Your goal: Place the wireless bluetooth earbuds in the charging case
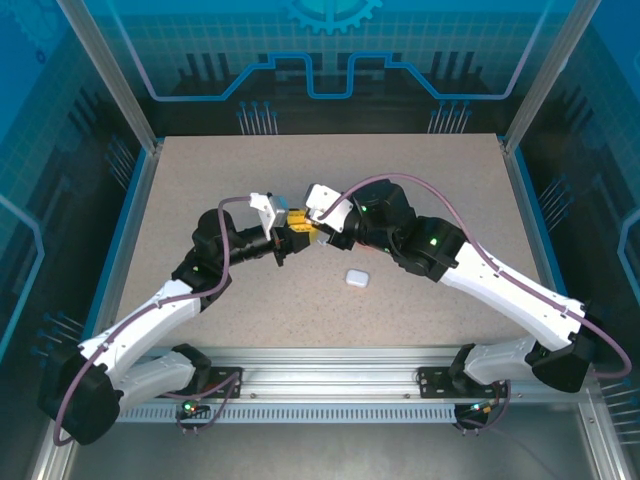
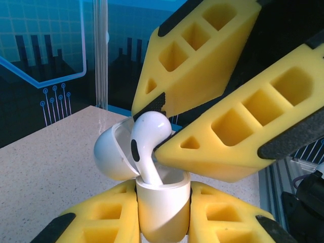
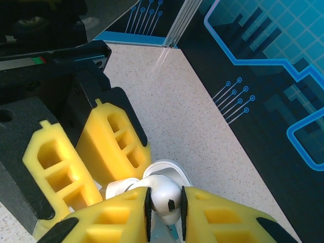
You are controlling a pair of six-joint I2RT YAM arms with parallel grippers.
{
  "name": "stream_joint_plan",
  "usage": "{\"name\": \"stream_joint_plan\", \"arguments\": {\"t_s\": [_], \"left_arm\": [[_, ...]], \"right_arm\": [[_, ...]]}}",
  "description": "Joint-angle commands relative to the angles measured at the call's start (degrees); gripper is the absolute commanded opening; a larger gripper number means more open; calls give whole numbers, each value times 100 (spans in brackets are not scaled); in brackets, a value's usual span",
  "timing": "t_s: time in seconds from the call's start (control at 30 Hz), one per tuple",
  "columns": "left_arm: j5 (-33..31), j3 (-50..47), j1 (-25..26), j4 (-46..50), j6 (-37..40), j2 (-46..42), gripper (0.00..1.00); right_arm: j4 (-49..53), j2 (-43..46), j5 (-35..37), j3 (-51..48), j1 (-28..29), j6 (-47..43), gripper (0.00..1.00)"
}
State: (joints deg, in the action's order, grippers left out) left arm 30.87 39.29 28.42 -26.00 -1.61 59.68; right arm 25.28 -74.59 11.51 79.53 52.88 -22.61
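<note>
Hovering above the middle of the bench (image 1: pixel 430 190), the left jaws clamp a white charging case (image 2: pixel 162 212) upright with its lid (image 2: pixel 111 152) hinged back. The right jaws are pinched on the rounded head of a white earbud (image 2: pixel 148 134) — stem down, its tip just inside the case's mouth, the bud not yet seated.

The bud leans slightly rather than standing square to its socket. A push along that lean could wedge the stem against the rim, or twist the smooth case in the left jaws' foam. Letting go too soon looks the larger risk: with so little of the stem inside, the bud could tip out and drop to the bench. The open lid sits just beside the right jaws' tips, so a careless descent could knock it shut on the bud.

From the right wrist, the earbud's head (image 3: pixel 164 196) sits squarely between that arm's two yellow tips, the stem showing to the left. The case stands directly beneath, held by its lower body between the left jaws. A spare case (image 1: pixel 356 278), closed, lies on the bench toward the near edge — well apart from both arms' jaws.
</note>
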Motion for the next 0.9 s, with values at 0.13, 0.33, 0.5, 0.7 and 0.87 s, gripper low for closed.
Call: {"name": "stream_joint_plan", "arguments": {"t_s": [0.13, 0.33, 0.5, 0.7, 0.87], "left_arm": [[86, 123, 53, -297, -19, -62, 2], [87, 123, 55, -300, -6, -53, 3], [86, 126, 54, -318, 15, -36, 3], [66, 117, 55, -316, 29, -17, 3], [-9, 93, 57, -323, 38, -18, 3]], "right_arm": [[354, 56, -404, 72, 31, 1, 26], [409, 76, -628, 78, -71, 55, 28], [390, 82, -799, 129, -160, 122, 29], [338, 154, -1108, 272, -259, 251, 39], [211, 365, -1175, 351, -378, 499, 50]]}}
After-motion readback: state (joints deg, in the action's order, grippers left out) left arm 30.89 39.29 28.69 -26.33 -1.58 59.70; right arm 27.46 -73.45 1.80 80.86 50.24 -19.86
